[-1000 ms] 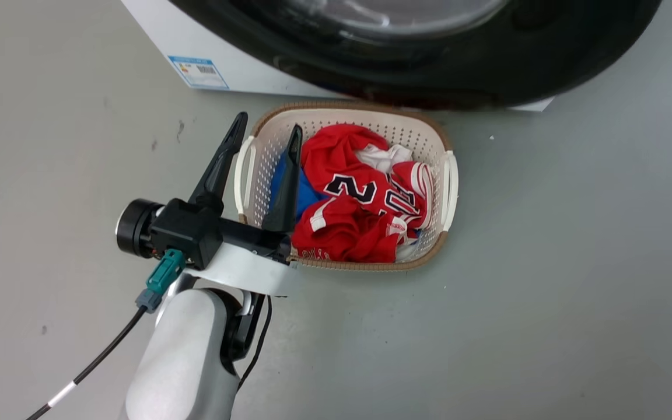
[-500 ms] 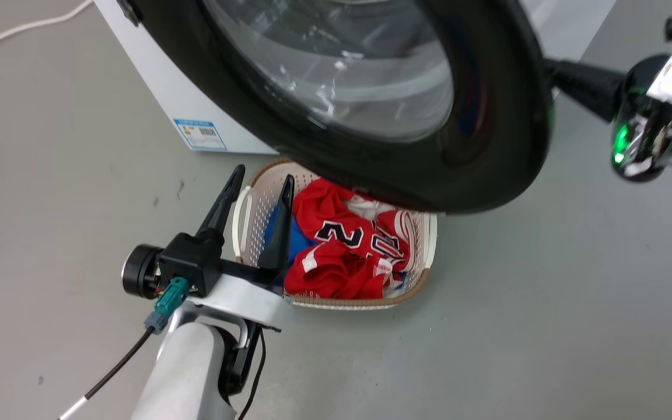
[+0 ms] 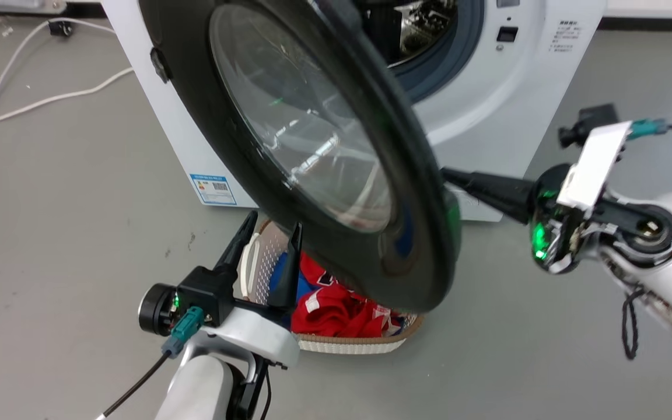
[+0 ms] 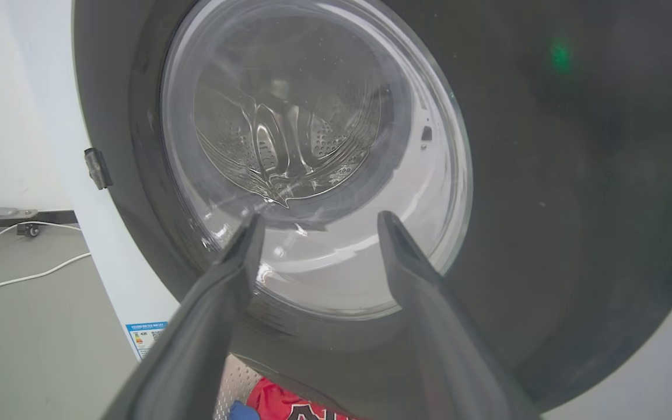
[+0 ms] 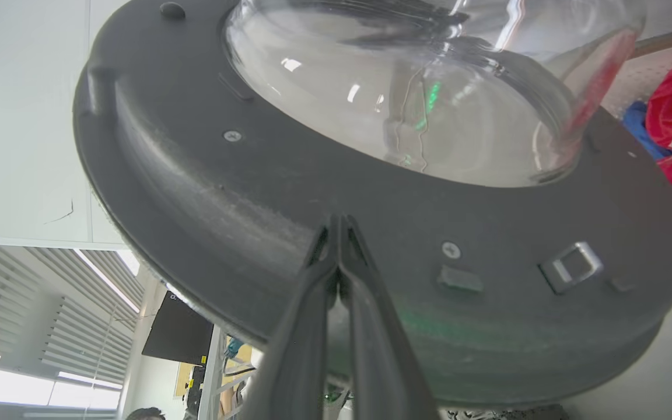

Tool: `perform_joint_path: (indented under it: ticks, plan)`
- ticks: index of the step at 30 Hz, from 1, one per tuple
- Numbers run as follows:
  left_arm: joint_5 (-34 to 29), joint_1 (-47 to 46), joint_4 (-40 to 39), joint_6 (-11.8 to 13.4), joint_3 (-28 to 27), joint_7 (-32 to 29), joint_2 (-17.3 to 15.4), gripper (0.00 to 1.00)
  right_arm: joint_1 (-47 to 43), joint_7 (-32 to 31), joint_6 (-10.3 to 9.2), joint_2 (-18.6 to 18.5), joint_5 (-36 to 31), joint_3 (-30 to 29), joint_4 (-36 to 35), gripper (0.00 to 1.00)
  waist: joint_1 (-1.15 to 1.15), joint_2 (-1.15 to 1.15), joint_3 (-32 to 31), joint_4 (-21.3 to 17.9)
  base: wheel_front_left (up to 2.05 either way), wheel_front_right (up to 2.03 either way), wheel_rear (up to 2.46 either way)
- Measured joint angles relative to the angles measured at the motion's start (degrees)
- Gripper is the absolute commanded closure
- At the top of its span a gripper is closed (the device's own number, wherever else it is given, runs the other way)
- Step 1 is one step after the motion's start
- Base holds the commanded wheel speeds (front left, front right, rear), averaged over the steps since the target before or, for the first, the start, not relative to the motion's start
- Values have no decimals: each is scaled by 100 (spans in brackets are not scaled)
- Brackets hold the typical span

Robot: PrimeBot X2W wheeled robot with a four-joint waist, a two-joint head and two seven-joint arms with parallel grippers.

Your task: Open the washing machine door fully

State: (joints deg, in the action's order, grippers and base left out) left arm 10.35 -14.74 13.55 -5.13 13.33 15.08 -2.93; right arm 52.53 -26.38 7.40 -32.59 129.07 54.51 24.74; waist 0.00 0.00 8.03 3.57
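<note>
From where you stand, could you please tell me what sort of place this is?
Likely a laundry corner staged in a lab or workshop: a white front-loading washing machine with its door swung out, a laundry basket of clothes on bare grey floor, and loose cables trailing beside it.

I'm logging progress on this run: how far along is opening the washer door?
Done: the washing machine door is unlatched and swung well clear of the washing machine, its drum opening exposed. In hand: the right gripper, jaws shut, has its tips against the door's inner face. The left gripper hangs open near the laundry basket. Left: pushing the door further round to fully open.
</note>
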Motion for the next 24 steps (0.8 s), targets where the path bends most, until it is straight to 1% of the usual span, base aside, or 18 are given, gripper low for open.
perform_joint_path:
  ticks: [7, 11, 15, 19, 24]
  plan:
    - [34, 188, 80, -34, 48, 0, 1, 0, -320, 115, 0, 177, 55, 238, -439, 100, 0, 0, -298, 54, 0, 0, 0]
    - [34, 309, 122, -41, 59, 0, 1, 0, -465, 171, 0, 319, 46, 322, -555, 100, 0, 0, -455, 67, 0, 0, 0]
    - [43, 382, 152, -41, 54, -1, 1, 0, -565, 376, 0, 430, -16, 319, -566, 100, 0, 0, -549, 63, 0, 0, 0]
    - [49, 430, 162, -41, 37, 0, 1, 0, -728, 816, 0, 494, -104, 118, -533, 100, -1, 0, -621, 35, 0, 0, 0]
    - [47, 514, 175, -42, 9, 0, 1, 0, -1057, 1793, 0, 445, -378, -393, -525, 100, -1, 0, -689, -11, 0, 0, 0]
